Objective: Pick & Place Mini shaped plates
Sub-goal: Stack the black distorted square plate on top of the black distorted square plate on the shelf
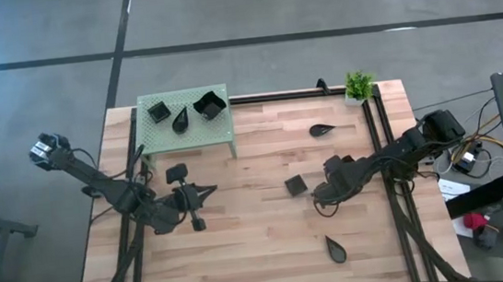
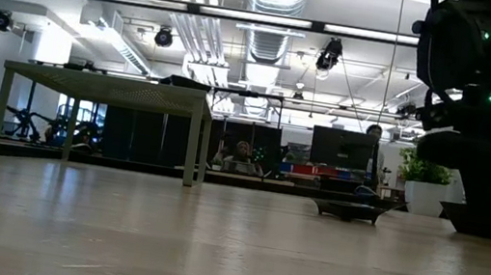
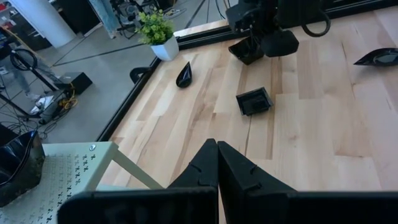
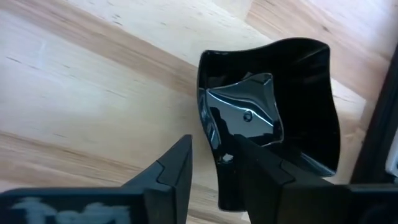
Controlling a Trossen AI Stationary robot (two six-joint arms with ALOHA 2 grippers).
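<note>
A green stand at the table's far left carries three black mini plates. On the wood lie a square plate and two leaf-shaped plates. My right gripper is at mid-table, right of that square plate. It is closing on another square plate, which the gripper hides in the high view. My left gripper is shut and hovers left of centre, touching nothing. My right gripper straddles one raised side wall of the square plate. One finger is inside the dish and the other outside. The fingers come from above, slanting down. The plate looks tilted.
A small potted plant stands at the far right corner. Black rails run along the table's left, right and far sides. Bare wood lies along the near edge. People and desks show in the room behind.
</note>
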